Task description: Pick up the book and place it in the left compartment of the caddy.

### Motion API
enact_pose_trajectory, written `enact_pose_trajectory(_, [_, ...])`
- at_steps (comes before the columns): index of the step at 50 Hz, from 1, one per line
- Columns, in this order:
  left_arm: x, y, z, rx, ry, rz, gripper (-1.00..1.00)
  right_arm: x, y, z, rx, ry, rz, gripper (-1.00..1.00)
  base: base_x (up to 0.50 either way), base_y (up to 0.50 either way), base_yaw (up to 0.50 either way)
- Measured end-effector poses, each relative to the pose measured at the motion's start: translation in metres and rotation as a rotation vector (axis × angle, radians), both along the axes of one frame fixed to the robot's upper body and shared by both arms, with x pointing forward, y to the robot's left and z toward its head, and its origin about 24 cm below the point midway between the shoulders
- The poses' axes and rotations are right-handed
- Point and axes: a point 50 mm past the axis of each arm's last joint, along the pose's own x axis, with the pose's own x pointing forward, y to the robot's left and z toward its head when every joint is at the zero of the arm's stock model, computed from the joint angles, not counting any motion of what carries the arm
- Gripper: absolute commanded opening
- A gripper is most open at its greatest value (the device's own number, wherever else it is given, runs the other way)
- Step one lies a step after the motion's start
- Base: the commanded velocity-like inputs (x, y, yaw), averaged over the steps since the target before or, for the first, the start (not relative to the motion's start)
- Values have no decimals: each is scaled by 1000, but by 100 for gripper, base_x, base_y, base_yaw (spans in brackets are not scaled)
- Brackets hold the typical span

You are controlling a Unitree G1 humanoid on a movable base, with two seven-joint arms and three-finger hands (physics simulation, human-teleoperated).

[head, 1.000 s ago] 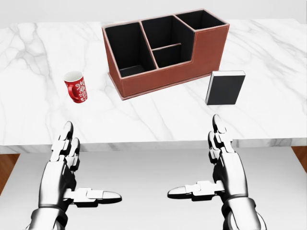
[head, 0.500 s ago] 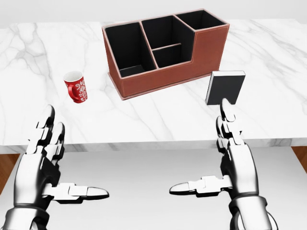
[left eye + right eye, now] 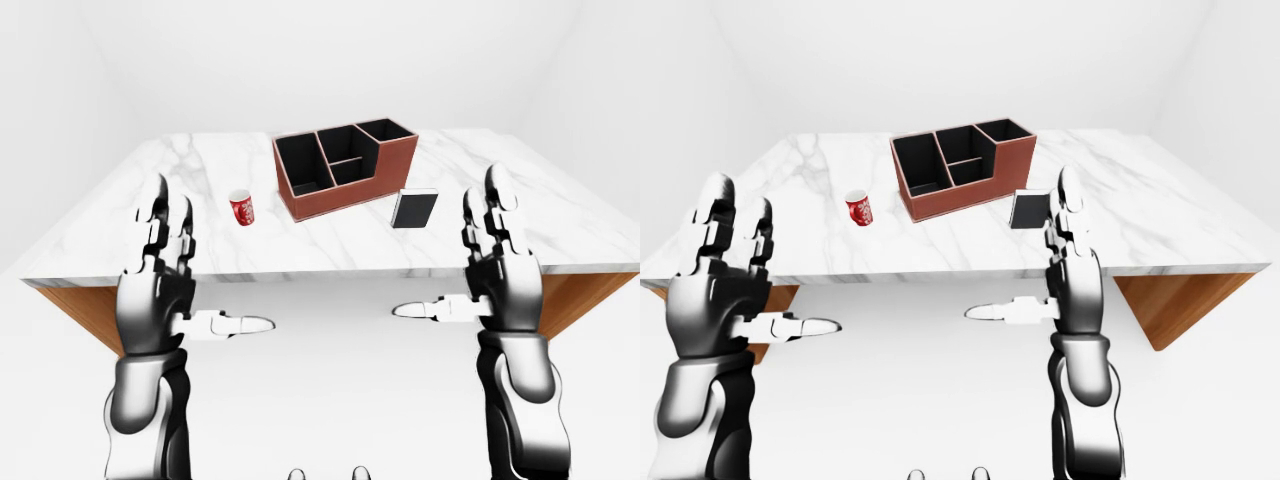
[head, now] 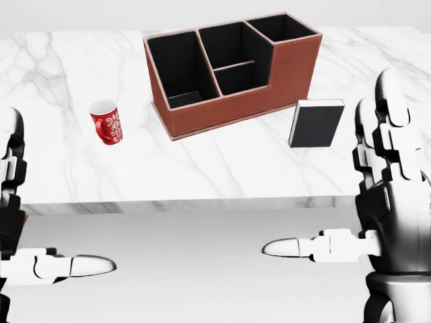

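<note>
A white marble table (image 4: pixel 222 168) fills the upper part of the head view, seen from above and slightly tilted. On it stands a reddish-brown caddy (image 4: pixel 232 70) with black-lined compartments: one long compartment at its left end, two smaller ones in the middle, and one at the right end. All of them look empty.

The book (image 4: pixel 316 123) — dark cover, pale page edge along its top — stands on the table just right of the caddy's right-hand corner and a little lower in the head view, close to the caddy without clearly touching it. A small red mug (image 4: pixel 107 121) with a white pattern sits well apart to the caddy's left.

Both robot hands are raised in front of the table's near edge, holding nothing and touching nothing. The right hand (image 4: pixel 390 195) sits at the right of the head view, its two upper fingers (image 4: pixel 392 111) extended straight up and side by side, its thumb (image 4: pixel 316 247) stretched out sideways toward the centre — a wide-open pose. It is to the right of the book, not in contact with it. The left hand (image 3: pixel 158 280) mirrors this: fingers (image 3: pixel 165 215) upright, thumb (image 3: pixel 230 324) pointing inward, palm open.
</note>
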Motion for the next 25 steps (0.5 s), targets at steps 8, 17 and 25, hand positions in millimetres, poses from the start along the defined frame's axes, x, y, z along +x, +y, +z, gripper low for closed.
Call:
enact_pose_trajectory(8, [-10,3,17,0,-87,12,100,-10,-3,18,-7,-89,-4,100,0,0,0])
enact_pose_trajectory(17, [-15,4,26,-2,-135,23,100,-16,-4,28,-8,-141,3,100,5,0,0])
enact_pose_trajectory(25, [-17,4,29,-1,-148,27,100,-18,-4,31,-6,-157,4,100,16,0,0])
